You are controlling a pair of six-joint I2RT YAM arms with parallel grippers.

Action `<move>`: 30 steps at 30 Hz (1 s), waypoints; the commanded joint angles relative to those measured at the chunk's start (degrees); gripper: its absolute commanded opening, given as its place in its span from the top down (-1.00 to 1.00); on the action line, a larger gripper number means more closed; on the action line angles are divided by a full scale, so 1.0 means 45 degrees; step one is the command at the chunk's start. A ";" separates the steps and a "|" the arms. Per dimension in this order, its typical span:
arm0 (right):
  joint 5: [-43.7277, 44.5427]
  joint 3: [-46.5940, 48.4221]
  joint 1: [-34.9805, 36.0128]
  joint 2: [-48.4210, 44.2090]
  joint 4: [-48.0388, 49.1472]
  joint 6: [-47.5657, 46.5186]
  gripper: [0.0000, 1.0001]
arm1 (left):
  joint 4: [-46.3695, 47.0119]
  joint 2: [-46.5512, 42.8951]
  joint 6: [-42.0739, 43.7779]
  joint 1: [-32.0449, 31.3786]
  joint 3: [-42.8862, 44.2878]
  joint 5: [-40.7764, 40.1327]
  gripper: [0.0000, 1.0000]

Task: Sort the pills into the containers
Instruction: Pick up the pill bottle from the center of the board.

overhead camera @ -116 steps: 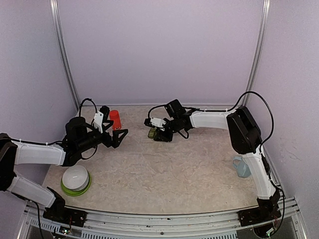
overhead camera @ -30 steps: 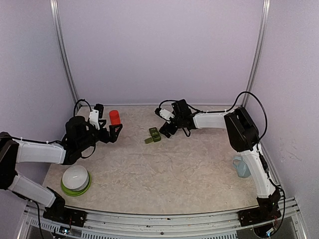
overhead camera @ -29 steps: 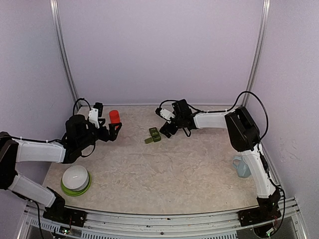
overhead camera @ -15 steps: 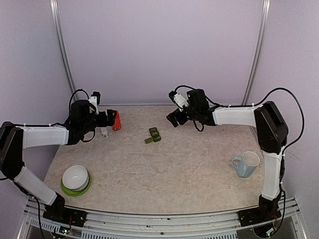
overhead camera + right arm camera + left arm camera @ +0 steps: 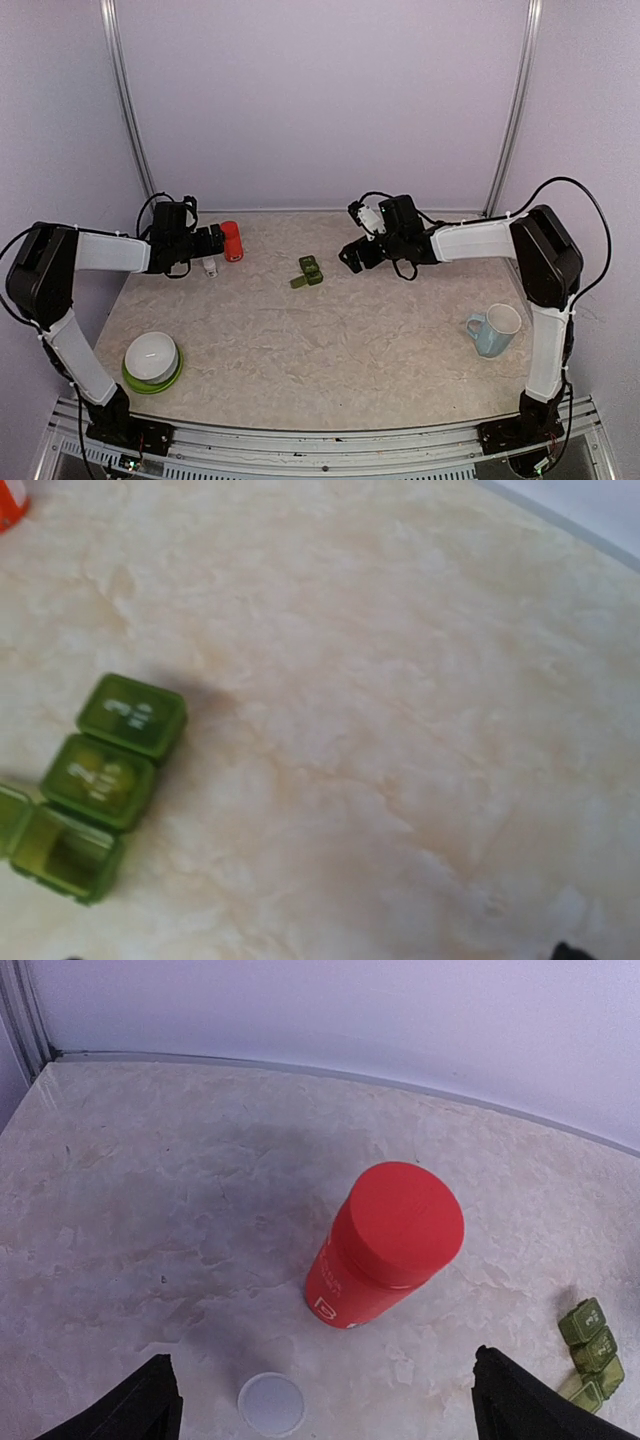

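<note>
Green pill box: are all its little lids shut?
No, on the green pill box two lids are shut, but one end compartment is open.

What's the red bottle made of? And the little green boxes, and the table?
The red bottle looks like smooth, matte plastic: even colour with a soft sheen on its cap. The green boxes look like slightly see-through plastic, and the open one shows thin walls. The table has a marbled beige pattern, perhaps stone or printed laminate. I cannot tell which.
</note>
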 commanded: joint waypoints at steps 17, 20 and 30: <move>-0.1723 0.0153 -0.0276 -0.0882 -0.0467 0.1061 -1.00 | -0.2364 0.3016 -0.0201 0.0475 0.2468 0.0097 -0.71; -0.1805 0.0191 -0.0275 -0.0845 -0.0522 0.1002 -1.00 | -0.2306 0.3053 -0.0238 0.0474 0.2337 0.0263 -0.63; -0.2035 0.0316 -0.0275 -0.0688 -0.0589 0.0999 -0.99 | -0.2293 0.3064 -0.0084 0.0457 0.2159 0.0401 -0.11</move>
